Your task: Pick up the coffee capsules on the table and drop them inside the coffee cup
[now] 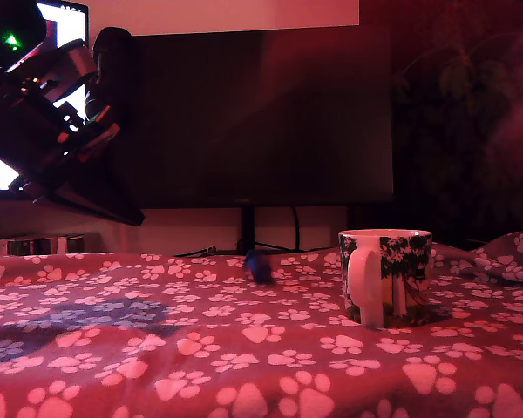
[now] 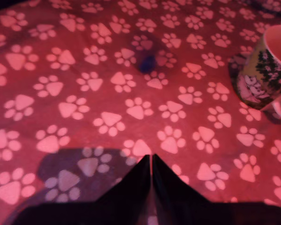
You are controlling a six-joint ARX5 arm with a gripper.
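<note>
While the gripper hangs above the paw-print table, jaws pressed together, nothing is held.
Dark blue-purple capsule lies apart from the white tree-print mug, toward the exterior view's left.

Dim room, washed all over in red-pink light. Large dark monitor filling the upper middle of the exterior view, raised on a thin stand with cables hanging beside it, against a pale wall showing as a strip above and below the screen. Second, lit screen glowing in the upper left corner; faint leafy plant barely made out in the dark upper right; crumpled cloth at the right edge.
</note>
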